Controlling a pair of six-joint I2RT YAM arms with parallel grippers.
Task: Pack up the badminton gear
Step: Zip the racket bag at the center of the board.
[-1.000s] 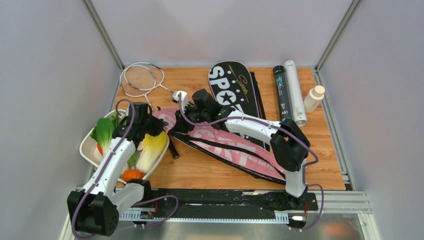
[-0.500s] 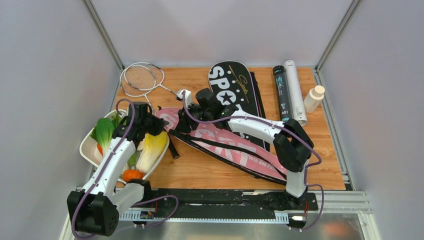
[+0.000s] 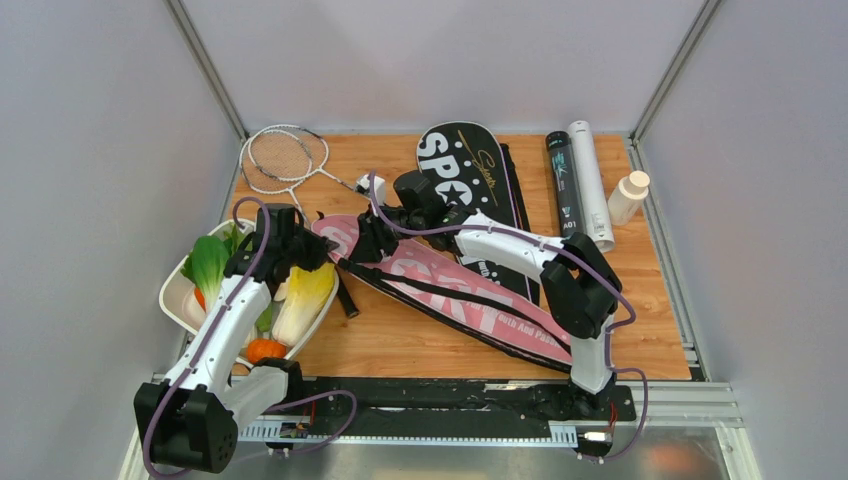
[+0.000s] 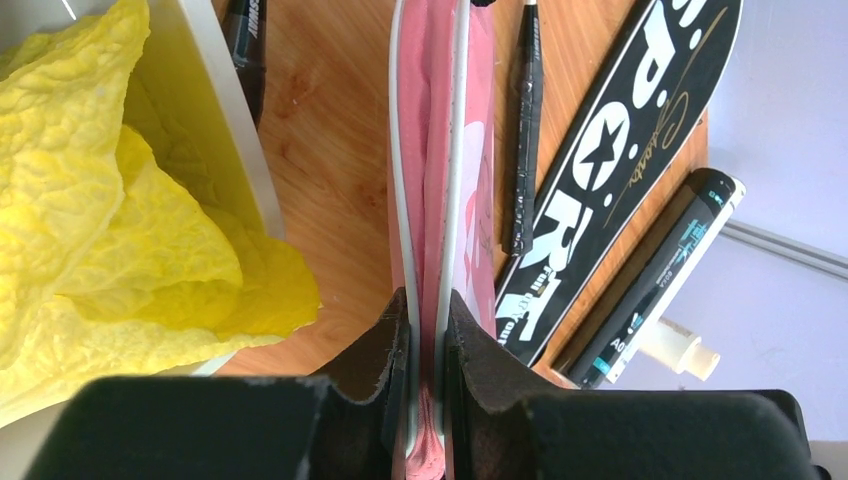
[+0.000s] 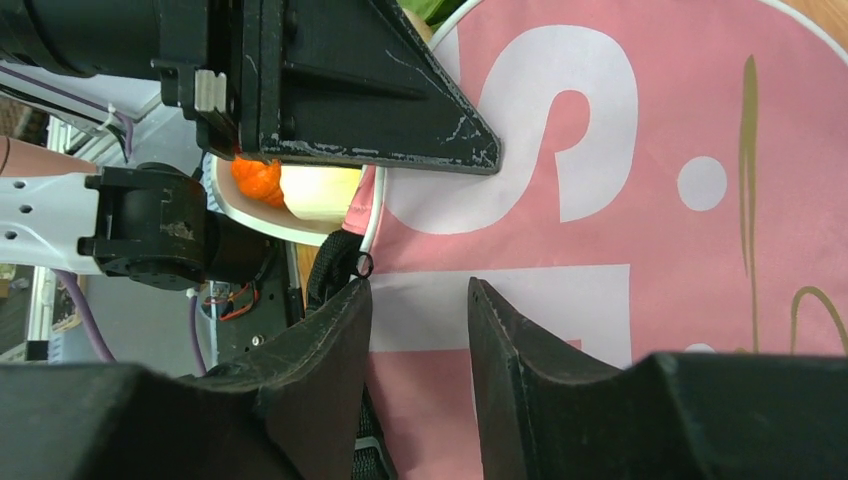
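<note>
Pink racket bag held partly up off the wooden table, pinched at its rounded end by your left gripper.

You see smooth, soft pink fabric printed with large white block letters and edged in pale piping. The bag is long and teardrop-shaped, running diagonally from centre-left toward the near right, with a black strap along it. Your left gripper's dark fingers are clamped on the piped edge, with the fabric standing up between them, just beside the white tray of crinkled yellow leaves. Your right gripper hovers over the lettered face, jaws apart with nothing between them. A glossy black racket bag lies alongside, touching the pink one. A black tube and a white tube lie side by side at the far right.
</note>
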